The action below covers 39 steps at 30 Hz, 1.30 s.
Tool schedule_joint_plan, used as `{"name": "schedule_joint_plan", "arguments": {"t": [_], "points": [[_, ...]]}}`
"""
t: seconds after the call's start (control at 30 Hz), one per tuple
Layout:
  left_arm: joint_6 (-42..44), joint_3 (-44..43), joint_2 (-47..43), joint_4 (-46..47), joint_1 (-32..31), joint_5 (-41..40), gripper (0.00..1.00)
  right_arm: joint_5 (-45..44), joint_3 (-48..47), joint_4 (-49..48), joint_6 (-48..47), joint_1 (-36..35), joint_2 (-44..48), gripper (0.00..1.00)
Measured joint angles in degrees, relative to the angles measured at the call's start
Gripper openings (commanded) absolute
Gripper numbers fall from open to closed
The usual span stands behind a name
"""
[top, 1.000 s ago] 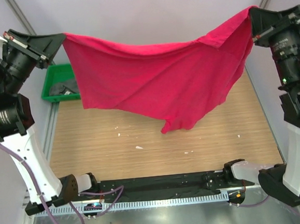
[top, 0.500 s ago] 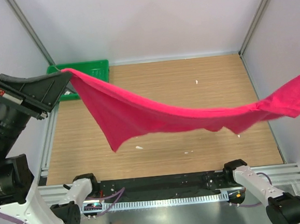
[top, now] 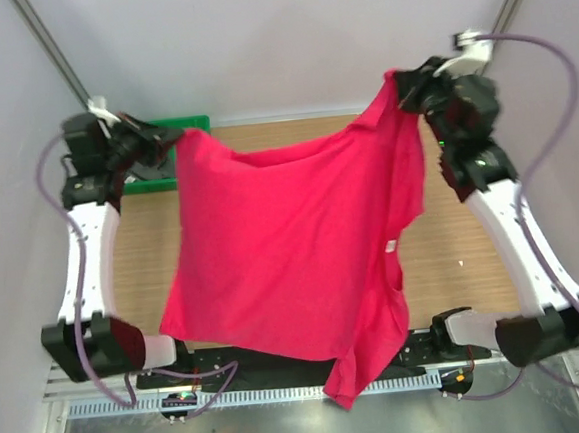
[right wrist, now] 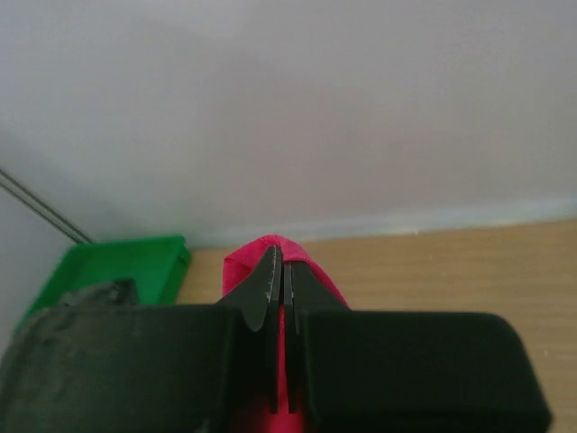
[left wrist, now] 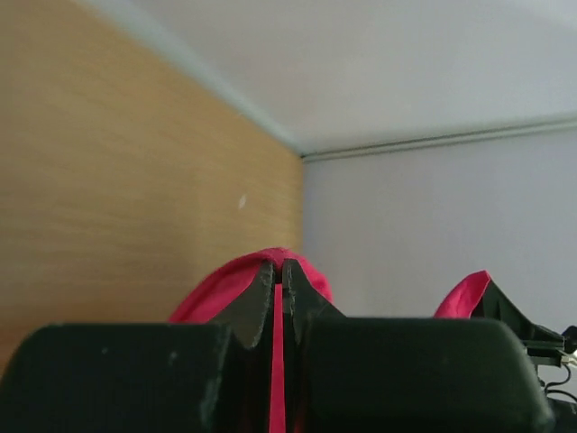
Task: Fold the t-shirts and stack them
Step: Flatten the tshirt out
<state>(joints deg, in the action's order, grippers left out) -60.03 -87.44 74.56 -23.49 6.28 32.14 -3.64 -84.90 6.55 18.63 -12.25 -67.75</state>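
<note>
Crimson-red t-shirt (top: 292,246) hangs spread above the wooden table (top: 142,250) — left gripper (top: 177,138) and right gripper (top: 397,81) each pinching a top corner over the table's far end, cloth sloping toward its near edge.

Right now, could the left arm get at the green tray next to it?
Probably not yet. The green tray lies close beside the left end effector, but that end effector is shut on a corner of the red t-shirt, which is stretched across to the right end effector.
</note>
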Motion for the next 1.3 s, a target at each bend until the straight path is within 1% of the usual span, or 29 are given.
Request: {"name": "schedule_joint_plan", "arguments": {"t": [0.03, 0.1, 0.13, 0.2, 0.27, 0.37, 0.53, 0.67, 0.93, 1.1, 1.2, 1.3], "points": [[-0.31, 5.77, 2.14, 1.73, 0.0, -0.24, 0.0, -0.09, 2.89, -1.07, -0.04, 0.02, -2.47, 0.02], [-0.07, 13.18, 6.8, 4.17, -0.2, -0.72, 0.0, 0.2, 8.87, -3.65, -0.22, 0.22, -8.39, 0.01], [0.5, 15.82, 9.42, 4.98, -0.33, -1.16, 0.0, 0.33, 10.54, -4.31, -0.28, 0.42, -10.05, 0.02], [2.03, 18.45, 13.88, 6.08, -0.66, -1.77, 0.0, 1.29, 14.86, -6.67, -0.33, 0.98, -14.14, 0.02], [3.85, 19.12, 17.57, 7.41, -0.96, -2.43, 0.0, 2.84, 17.9, -8.5, -0.26, 1.97, -17.27, 0.02], [6.62, 18.67, 21.51, 10.47, -1.25, -2.93, 0.0, 5.38, 18.4, -10.64, -0.22, 3.54, -21.75, 0.05], [9.97, 14.47, 27.28, 12.92, -1.62, -3.32, 0.0, 9.51, 13.14, -10.84, 0.11, 5.09, -29.33, 0.08], [12.26, 12.22, 29.16, 12.79, -1.68, -4.11, 0.0, 12.2, 9.81, -10.38, 0.66, 5.35, -33.0, 0.09], [16.9, 8.04, 29.66, 9.53, -1.68, -6.12, 0.0, 13.55, 6.34, -4.24, 3.39, 5.35, -33.62, 0.09], [17.62, 7.74, 29.2, 7.8, -1.66, -6.71, 0.0, 13.2, 5.38, 0.85, 5.33, 5.86, -31.65, 0.08], [16.81, 6.05, 26.73, 5.84, -1.66, -7.06, 0.0, 12.85, 3.41, 2.6, 7.08, 7.37, -28.06, 0.08], [15.19, 2.84, 23.08, 5.18, -1.64, -7.17, 0.0, 12.44, 2.82, 4.17, 7.65, 8.24, -22.47, 0.07]]}}
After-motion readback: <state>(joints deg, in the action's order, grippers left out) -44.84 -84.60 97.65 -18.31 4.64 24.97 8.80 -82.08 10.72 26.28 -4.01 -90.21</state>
